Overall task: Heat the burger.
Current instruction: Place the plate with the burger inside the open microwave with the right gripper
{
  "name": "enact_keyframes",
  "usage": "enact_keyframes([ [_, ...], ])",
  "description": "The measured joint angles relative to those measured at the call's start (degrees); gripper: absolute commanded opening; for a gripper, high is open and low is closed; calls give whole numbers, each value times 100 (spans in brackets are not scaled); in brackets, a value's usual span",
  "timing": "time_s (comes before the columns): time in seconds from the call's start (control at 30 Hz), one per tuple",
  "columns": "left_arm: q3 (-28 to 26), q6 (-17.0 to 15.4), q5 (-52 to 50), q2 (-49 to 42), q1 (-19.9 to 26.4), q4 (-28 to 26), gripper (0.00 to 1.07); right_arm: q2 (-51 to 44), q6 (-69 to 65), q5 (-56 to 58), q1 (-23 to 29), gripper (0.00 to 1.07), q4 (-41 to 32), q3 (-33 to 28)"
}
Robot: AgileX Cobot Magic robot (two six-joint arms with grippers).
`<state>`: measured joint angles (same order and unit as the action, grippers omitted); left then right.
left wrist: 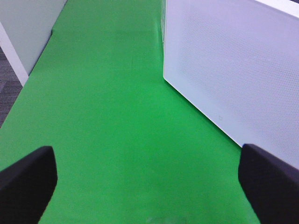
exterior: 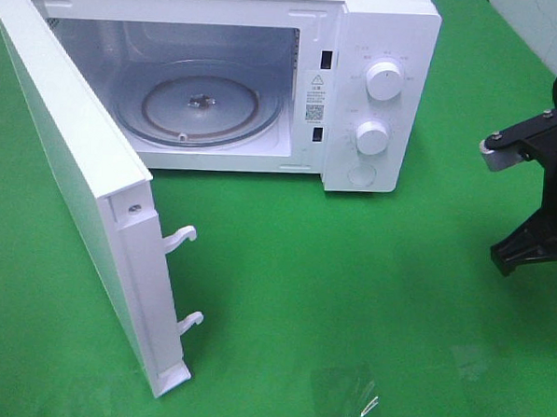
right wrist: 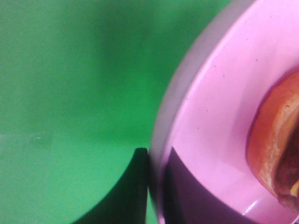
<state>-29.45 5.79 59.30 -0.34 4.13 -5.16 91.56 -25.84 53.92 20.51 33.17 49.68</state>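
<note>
In the right wrist view the burger (right wrist: 275, 144) shows only as a brown bun edge with a dark patty. It sits on a round pink plate (right wrist: 219, 116) over the green cloth. My right gripper (right wrist: 156, 186) is shut on the plate's rim, one dark finger (right wrist: 133, 191) outside it and the other over the plate. In the exterior view only part of the right arm (exterior: 541, 194) shows at the right edge; burger and plate are out of view there. My left gripper (left wrist: 149, 186) is open and holds nothing, low over the cloth.
A white microwave (exterior: 378, 92) stands at the back with its door (exterior: 83, 198) swung wide toward the front left. Its glass turntable (exterior: 198, 102) is bare. A white dotted panel of the microwave (left wrist: 233, 70) lies close beside the left gripper. Green cloth (exterior: 349, 296) covers the table.
</note>
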Motion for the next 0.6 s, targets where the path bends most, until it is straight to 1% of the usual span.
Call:
enact_keyframes([
  [0.13,0,0,0,0,0,0,100,0,-23,0,120,0,6,-86],
  [0.2,0,0,0,0,0,0,100,0,-63,69,269,0,11,-138],
  [0.3,0,0,0,0,0,0,100,0,-80,109,309,0,23,-138],
  [0.6,0,0,0,0,0,0,100,0,-86,372,699,0,109,-138],
])
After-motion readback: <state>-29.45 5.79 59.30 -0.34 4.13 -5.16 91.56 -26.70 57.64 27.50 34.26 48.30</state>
